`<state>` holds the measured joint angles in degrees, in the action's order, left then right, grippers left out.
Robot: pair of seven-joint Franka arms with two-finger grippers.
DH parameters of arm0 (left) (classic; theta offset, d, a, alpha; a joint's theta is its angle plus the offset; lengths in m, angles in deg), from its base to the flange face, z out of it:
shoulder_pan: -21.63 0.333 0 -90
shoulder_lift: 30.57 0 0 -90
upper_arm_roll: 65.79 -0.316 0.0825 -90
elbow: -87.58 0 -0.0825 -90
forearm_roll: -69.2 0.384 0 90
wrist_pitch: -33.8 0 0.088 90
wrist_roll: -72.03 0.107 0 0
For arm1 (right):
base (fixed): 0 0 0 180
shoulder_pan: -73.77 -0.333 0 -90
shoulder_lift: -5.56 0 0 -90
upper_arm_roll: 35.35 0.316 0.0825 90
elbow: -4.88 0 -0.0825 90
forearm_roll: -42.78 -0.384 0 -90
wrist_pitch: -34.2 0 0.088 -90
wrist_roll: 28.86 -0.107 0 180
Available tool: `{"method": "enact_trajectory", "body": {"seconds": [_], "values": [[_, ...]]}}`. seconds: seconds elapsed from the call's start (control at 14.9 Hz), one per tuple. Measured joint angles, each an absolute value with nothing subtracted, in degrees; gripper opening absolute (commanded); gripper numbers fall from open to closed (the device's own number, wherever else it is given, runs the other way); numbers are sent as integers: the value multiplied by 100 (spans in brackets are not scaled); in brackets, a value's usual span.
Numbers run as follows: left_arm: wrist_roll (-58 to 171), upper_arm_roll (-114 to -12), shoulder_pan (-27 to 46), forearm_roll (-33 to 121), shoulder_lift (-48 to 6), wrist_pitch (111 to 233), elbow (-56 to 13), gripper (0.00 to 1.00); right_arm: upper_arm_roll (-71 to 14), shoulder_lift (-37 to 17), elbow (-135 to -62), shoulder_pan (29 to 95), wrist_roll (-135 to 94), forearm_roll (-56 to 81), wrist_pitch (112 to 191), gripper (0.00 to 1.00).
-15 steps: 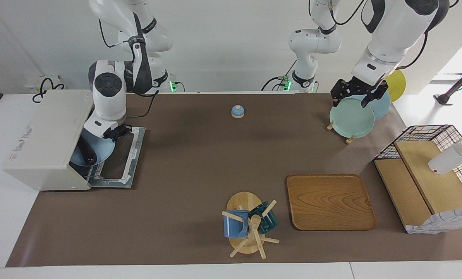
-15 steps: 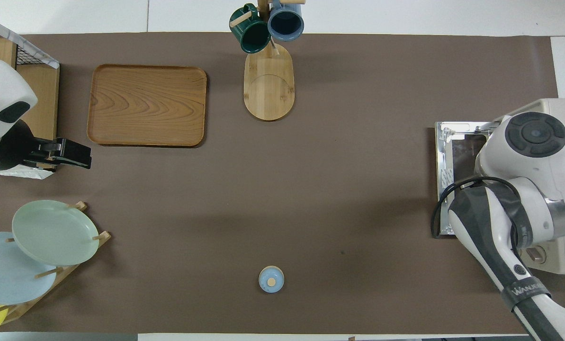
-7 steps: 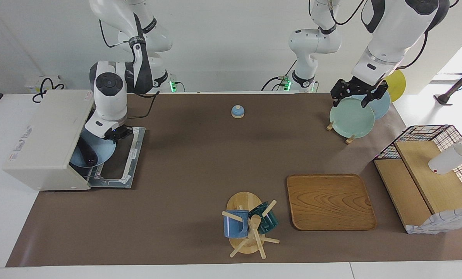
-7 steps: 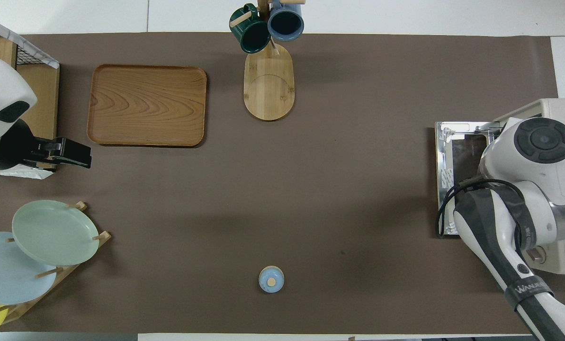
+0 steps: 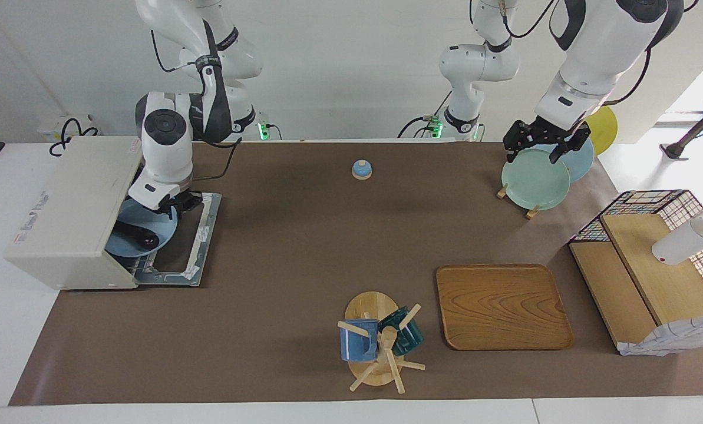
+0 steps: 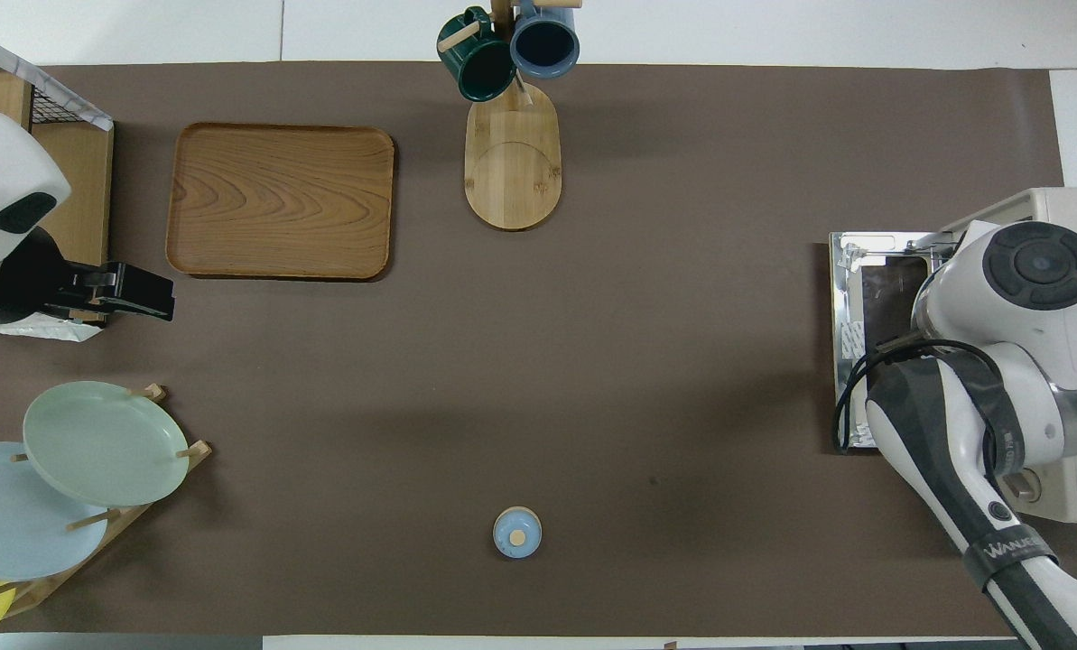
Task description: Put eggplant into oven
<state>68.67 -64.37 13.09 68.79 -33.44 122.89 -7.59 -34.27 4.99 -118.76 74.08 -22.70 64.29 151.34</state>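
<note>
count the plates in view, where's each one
4. Green plate, light blue plate and yellow plate stand in the rack at the left arm's end. A blue plate carrying the eggplant sits in the oven.

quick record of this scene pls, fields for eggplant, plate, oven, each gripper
eggplant: lying on the blue plate, partly inside the oven
blue plate: in the oven's mouth, part of it over the lowered door
oven: at the right arm's end of the table, door folded down flat
right gripper: at the plate's rim, over the open door
left gripper: open, waiting above the table between the plate rack and the wooden tray
</note>
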Motion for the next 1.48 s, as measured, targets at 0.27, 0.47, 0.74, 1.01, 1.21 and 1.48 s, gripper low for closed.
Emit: {"method": "enact_trajectory", "body": {"seconds": [0.27, 0.47, 0.74, 1.01, 1.21, 1.48], "values": [[6867, -6436, 1309, 6879, -3344, 12289, -759, 100, -3360, 391, -11540, 7198, -2255, 6107, 15201, 0], [6867, -6436, 1309, 6879, -3344, 12289, -759, 100, -3357, 207, -11661, 7077, -2590, 5933, 15629, 0], [6867, -6436, 1309, 6879, -3344, 12288, -759, 100, -3354, -161, -11804, 6895, -3264, 5736, 16009, 0], [6867, -6436, 1309, 6879, -3344, 12288, -759, 100, -3362, -506, -11816, 6887, -3396, 5709, 16251, 0], [6867, -6436, 1309, 6879, -3344, 12287, -759, 100, -3363, -523, -11865, 6887, -3396, 5703, 16251, 0], [6867, -6436, 1309, 6879, -3344, 12287, -759, 100, -3373, -523, -11911, 6893, -3396, 5716, 16248, 0]]}}
